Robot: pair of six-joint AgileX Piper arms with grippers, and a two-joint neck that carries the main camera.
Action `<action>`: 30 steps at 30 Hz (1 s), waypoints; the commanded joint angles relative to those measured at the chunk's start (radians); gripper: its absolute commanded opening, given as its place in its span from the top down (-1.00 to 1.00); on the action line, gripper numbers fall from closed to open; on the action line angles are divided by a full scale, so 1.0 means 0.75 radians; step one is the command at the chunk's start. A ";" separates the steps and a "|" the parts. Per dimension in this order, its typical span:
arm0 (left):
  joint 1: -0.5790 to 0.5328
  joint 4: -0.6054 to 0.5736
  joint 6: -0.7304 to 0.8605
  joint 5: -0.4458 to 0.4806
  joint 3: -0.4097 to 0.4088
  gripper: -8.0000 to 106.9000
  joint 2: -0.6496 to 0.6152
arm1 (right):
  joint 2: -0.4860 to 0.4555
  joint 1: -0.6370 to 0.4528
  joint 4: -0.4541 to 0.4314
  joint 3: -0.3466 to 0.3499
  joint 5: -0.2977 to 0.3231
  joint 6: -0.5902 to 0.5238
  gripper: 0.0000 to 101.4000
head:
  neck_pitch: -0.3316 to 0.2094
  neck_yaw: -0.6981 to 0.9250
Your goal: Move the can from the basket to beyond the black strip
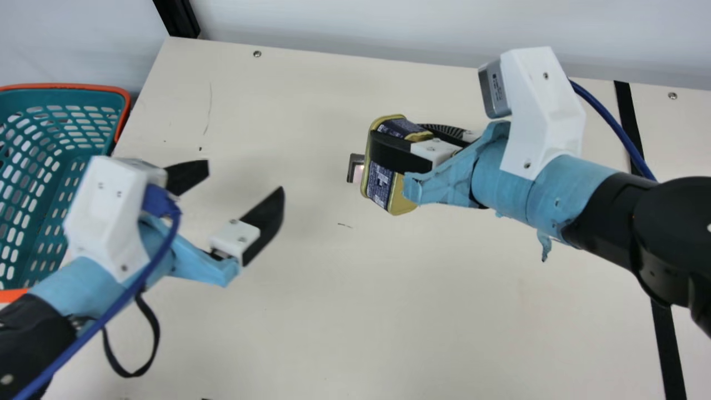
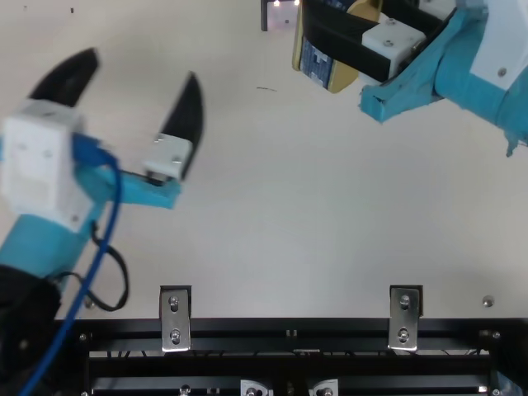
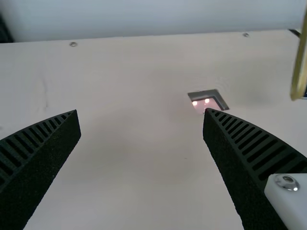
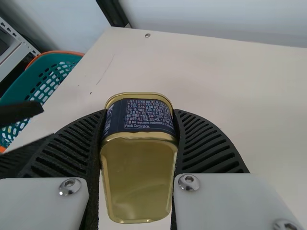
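Note:
My right gripper [image 1: 414, 145] is shut on the gold and dark blue can [image 1: 379, 183], holding it over the middle of the table, left of the black strip [image 1: 666, 344]. In the right wrist view the can [image 4: 139, 177] is pinched between both ribbed fingers of the right gripper [image 4: 139, 139]. My left gripper [image 1: 236, 183] stands open with nothing between its fingers, between the teal basket [image 1: 89, 99] and the can. The left wrist view has the left gripper [image 3: 141, 120] wide apart over bare table, the can's gold rim [image 3: 298, 72] at its edge.
A small square metal-edged cutout [image 1: 355, 168] lies in the cream table [image 1: 311, 311] beside the can. The basket stands at the table's left side, with my left arm partly in front of it. A pale wall runs behind the table; a black metal rail [image 2: 289, 330] lines its near edge.

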 commanded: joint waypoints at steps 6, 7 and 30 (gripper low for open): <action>0.106 -0.113 0.138 0.028 0.039 -0.71 -0.128 | -0.031 0.012 -0.038 0.010 -0.010 0.034 1.00 | -0.029 -0.002; 0.126 -0.125 0.158 0.049 0.040 -0.71 -0.142 | -0.036 0.014 -0.044 0.012 -0.012 0.039 1.00 | -0.029 -0.002; 0.280 -0.145 0.258 0.206 0.032 -0.71 -0.229 | -0.129 -0.012 -0.354 0.090 -0.155 0.267 1.00 | -0.035 -0.169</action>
